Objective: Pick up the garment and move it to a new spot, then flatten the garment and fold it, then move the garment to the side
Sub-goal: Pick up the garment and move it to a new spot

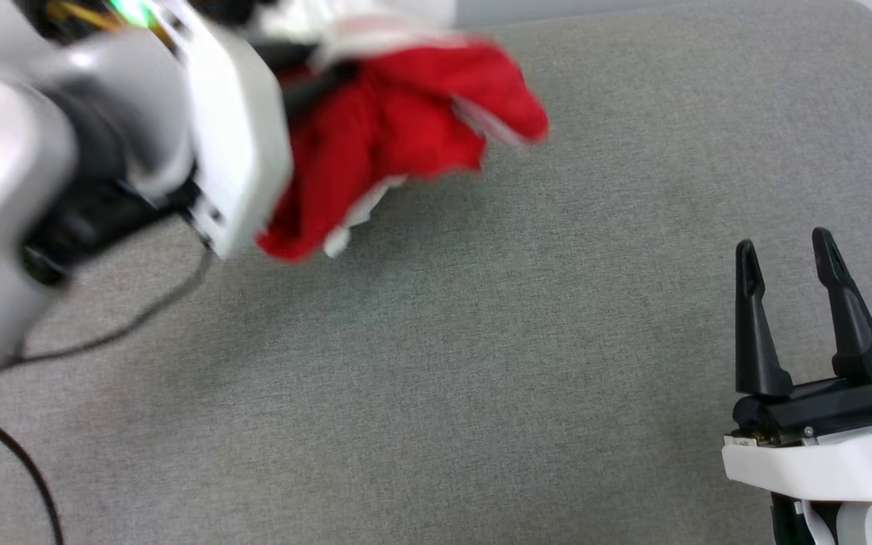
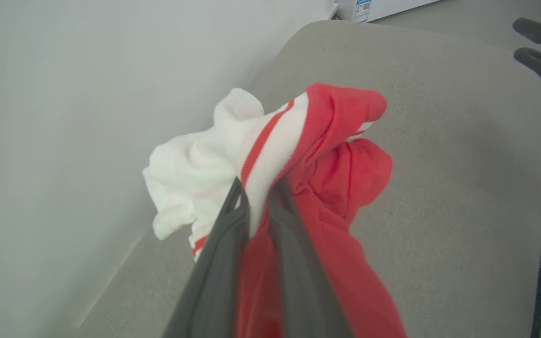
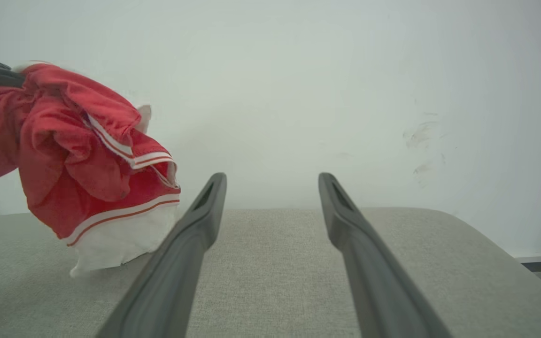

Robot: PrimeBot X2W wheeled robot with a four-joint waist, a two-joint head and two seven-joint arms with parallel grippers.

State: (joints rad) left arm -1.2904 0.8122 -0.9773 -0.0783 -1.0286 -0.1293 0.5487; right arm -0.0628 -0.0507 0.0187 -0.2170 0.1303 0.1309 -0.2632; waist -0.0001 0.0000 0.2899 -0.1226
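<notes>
Over the far left of the grey woven-fabric surface (image 1: 481, 378), red soft T-shirt with white sleeves (image 1: 406, 129) bunched, pinched at its striped trim by the left gripper (image 2: 257, 185). Spread wide and empty: right gripper (image 1: 784, 242). Best carried clear, then lowered onto the open middle before release.

The red soft-fabric T-shirt with white sleeves (image 1: 398, 129) hangs bunched between the fingers of the left pincer (image 2: 256, 188), its lowest fold clear of the grey fabric-covered worktop (image 1: 481, 378). The right pincer (image 1: 788, 253) stands well apart to the bundle's right, over the worktop's near right part, with bare worktop between its spread fingers and a pale wall (image 3: 298, 94) beyond. A thin black cable (image 1: 141, 318) loops above the worktop nearer than the left pincer.
</notes>
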